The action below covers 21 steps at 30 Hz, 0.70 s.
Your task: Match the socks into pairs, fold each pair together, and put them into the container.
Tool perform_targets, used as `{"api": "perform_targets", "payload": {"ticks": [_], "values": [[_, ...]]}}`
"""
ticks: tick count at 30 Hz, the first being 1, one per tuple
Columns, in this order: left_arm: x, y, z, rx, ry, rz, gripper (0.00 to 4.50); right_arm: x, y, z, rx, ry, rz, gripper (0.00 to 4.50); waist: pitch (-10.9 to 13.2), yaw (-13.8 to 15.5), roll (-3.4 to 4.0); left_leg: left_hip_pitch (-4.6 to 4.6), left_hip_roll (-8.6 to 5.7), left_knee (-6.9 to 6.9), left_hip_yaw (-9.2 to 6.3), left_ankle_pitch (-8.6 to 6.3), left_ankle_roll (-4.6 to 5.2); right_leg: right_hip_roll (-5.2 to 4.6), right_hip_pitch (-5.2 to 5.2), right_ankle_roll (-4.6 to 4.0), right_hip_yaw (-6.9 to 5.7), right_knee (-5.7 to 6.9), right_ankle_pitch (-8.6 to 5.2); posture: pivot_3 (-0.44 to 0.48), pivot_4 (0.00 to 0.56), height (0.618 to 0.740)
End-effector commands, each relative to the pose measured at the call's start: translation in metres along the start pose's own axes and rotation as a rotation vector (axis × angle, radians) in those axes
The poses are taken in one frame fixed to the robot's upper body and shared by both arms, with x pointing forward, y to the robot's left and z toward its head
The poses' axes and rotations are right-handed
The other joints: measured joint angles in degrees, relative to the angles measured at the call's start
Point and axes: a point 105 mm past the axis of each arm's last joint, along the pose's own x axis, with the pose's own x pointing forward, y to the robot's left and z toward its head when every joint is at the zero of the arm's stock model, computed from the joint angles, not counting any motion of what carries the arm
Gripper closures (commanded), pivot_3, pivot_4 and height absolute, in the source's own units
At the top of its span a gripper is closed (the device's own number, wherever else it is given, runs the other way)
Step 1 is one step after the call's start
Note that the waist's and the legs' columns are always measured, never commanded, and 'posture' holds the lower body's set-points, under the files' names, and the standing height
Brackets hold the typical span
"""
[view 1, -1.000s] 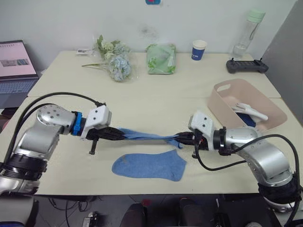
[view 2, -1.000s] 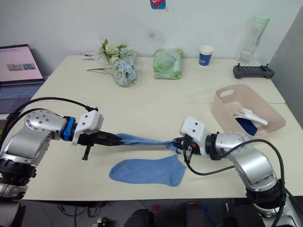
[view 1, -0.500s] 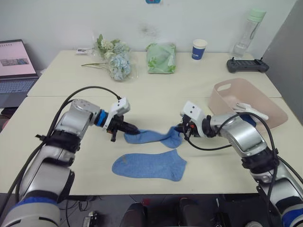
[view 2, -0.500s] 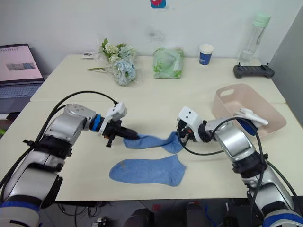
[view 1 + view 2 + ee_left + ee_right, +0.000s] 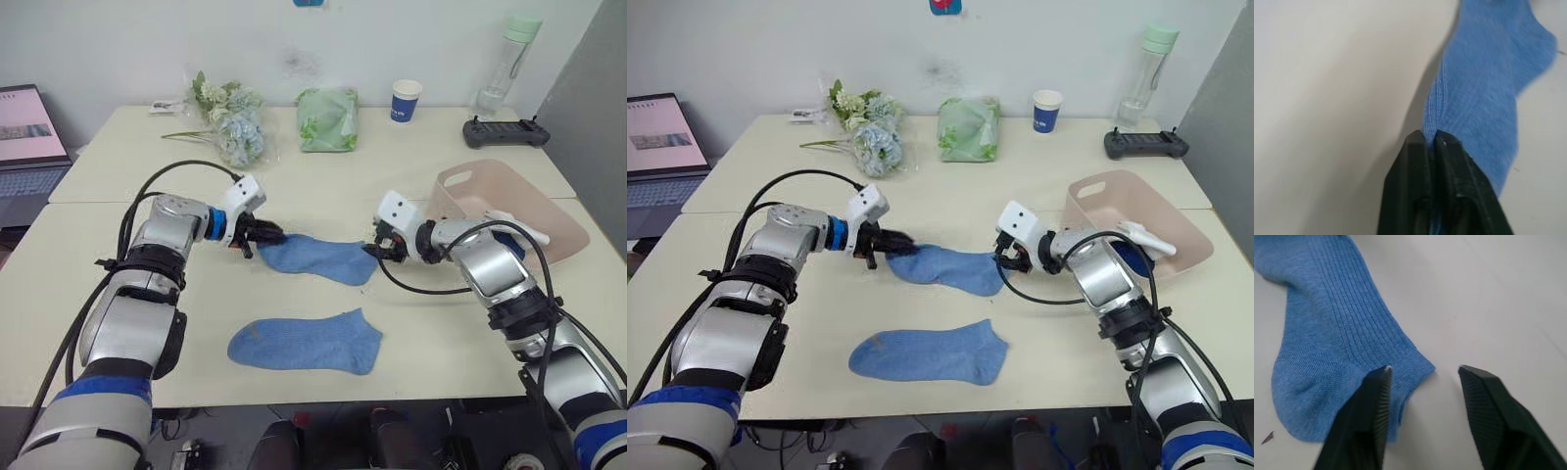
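Office or lab-style room set up for robot trials. Pale cream tables [image 5: 323,186] pushed together against a plain white wall [image 5: 147,39]. Open laptop [image 5: 24,132] on a side desk at far left, screen lit. Black handheld controller [image 5: 505,131] at far right near a clear water bottle [image 5: 502,64] with a green cap. Blue paper cup [image 5: 403,101], green bag [image 5: 328,119] and flower bunch [image 5: 230,127] along the far edge.

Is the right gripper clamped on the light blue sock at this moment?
No, the right gripper is open, its fingers apart over the sock's cuff edge.
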Motion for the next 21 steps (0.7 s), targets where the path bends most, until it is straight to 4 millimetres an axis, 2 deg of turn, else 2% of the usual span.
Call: {"api": "perform_targets", "payload": {"ticks": [1,3,5,6,7,11,19,21], "values": [[-0.016,0.014,0.03,0.09,-0.126,0.089,2.96,-0.016,-0.011,0.023,-0.056,-0.092,-0.084,0.76,0.0,-0.04,0.0,0.0,0.0,0.0,0.01,0.0,-0.01,0.0,-0.01,0.0,0.01,0.0,0.0,0.0,0.15,0.74],[-0.022,0.017,0.033,0.102,-0.154,0.123,2.19,-0.021,-0.011,0.026,-0.044,-0.11,-0.106,0.0,0.0,-0.05,0.0,-0.02,0.0,-0.01,0.02,0.02,-0.03,-0.01,-0.03,0.0,0.02,0.0,0.0,0.0,0.15,0.74],[-0.029,0.024,0.029,0.068,-0.19,0.189,1.62,-0.026,-0.009,0.024,0.003,-0.13,-0.141,0.0,-0.01,-0.03,-0.01,-0.02,0.0,-0.01,0.01,0.01,-0.02,-0.01,-0.04,0.0,0.01,0.02,0.0,0.0,0.15,0.74],[-0.033,0.026,0.023,0.028,-0.196,0.208,1.22,-0.027,-0.004,0.022,0.053,-0.144,-0.141,0.0,-0.01,-0.03,-0.01,-0.01,0.0,-0.01,0.01,0.01,-0.02,-0.02,-0.04,0.0,0.02,0.03,0.0,0.0,0.15,0.74],[-0.034,0.026,0.014,-0.017,-0.191,0.21,1.02,-0.028,0.002,0.018,0.118,-0.152,-0.136,0.0,-0.03,-0.03,-0.03,-0.01,0.01,-0.01,0.02,0.0,-0.01,-0.02,-0.04,0.0,0.03,0.05,0.0,0.0,0.15,0.74],[-0.03,0.018,-0.02,-0.138,-0.148,0.216,1.02,-0.024,0.017,0.002,0.259,-0.149,-0.195,0.0,-0.04,-0.35,-0.02,0.04,0.04,-0.03,0.02,0.0,0.0,-0.01,-0.08,0.0,0.07,0.22,0.0,0.0,0.15,0.74],[-0.002,0.01,-0.042,-0.261,-0.087,0.259,1.02,-0.005,0.028,-0.021,0.415,-0.104,-0.249,0.0,-0.06,-0.06,-0.05,0.04,-0.01,0.05,0.03,0.0,0.0,0.01,-0.11,0.01,0.08,0.36,0.0,0.0,0.15,0.74],[0.002,0.007,-0.047,-0.26,-0.056,0.249,1.41,0.0,0.032,-0.027,0.441,-0.082,-0.24,0.0,-0.07,0.0,-0.05,0.05,-0.03,0.04,0.04,0.0,0.0,0.03,-0.09,0.01,0.07,0.33,0.0,0.0,0.15,0.74]]}}
